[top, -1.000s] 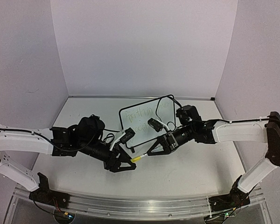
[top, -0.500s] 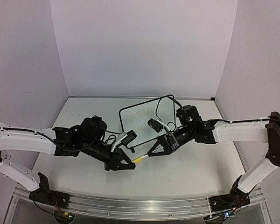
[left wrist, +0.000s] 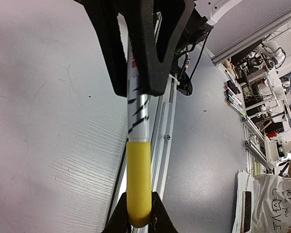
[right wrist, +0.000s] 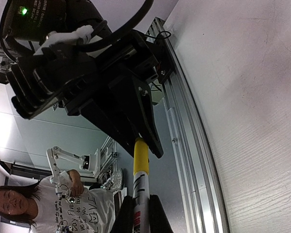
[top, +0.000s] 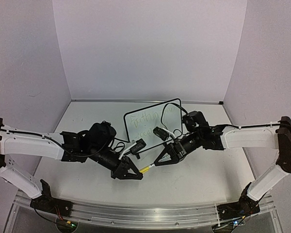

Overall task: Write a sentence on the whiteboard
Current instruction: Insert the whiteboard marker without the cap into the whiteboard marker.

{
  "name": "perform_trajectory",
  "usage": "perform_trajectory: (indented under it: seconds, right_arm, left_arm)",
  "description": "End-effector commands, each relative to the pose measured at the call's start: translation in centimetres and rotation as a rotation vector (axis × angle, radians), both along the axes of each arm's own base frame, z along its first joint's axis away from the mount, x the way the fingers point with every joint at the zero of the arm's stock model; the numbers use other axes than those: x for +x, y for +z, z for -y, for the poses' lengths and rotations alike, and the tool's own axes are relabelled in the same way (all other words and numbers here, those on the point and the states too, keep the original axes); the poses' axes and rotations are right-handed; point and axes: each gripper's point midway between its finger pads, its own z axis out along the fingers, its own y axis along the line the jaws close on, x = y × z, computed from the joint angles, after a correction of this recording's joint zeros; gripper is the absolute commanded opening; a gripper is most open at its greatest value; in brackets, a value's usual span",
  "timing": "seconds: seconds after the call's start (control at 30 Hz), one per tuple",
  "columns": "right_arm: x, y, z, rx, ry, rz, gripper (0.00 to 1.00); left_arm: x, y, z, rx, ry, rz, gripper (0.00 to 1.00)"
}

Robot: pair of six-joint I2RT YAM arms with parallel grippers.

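Note:
The whiteboard (top: 153,121) stands tilted at the back centre, with the sentence (top: 144,118) as faint green handwriting on it. In front of it a marker (top: 150,166) hangs above the table between both arms. My left gripper (top: 138,173) is shut on its yellow cap (left wrist: 138,179). My right gripper (top: 158,162) is shut on the white barrel (right wrist: 141,194). In the left wrist view my left gripper (left wrist: 138,216) pinches the cap's end, and the right gripper's fingers (left wrist: 153,48) close over the barrel. In the right wrist view my right gripper (right wrist: 139,216) faces the left gripper's fingers (right wrist: 140,121).
A black cable (top: 177,103) loops over the whiteboard's top right corner. The table's aluminium front rail (top: 145,213) runs along the near edge. Lilac walls (top: 145,48) close the back and both sides.
My left gripper has shut on the marker's yellow cap. Both arms have shifted a little toward the near edge with the marker between them.

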Motion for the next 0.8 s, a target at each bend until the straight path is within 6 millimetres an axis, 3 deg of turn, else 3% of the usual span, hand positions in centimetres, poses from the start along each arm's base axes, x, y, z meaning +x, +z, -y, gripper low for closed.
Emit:
perform_trajectory:
  seconds: [0.0, 0.6, 0.77]
  right_arm:
    - [-1.3, 3.2, -1.7, 0.123, 0.089, 0.086, 0.00]
    - [-2.9, 2.8, -2.9, 0.121, 0.141, 0.084, 0.00]
    - [-1.5, 2.0, -2.9, 0.076, 0.049, 0.130, 0.00]
  left_arm:
    - [1.6, 4.5, 2.8, -0.160, -0.004, 0.104, 0.00]
    - [2.4, 6.6, 4.5, -0.234, -0.026, 0.171, 0.00]
    - [2.3, 5.2, 3.9, -0.185, -0.017, 0.155, 0.01]
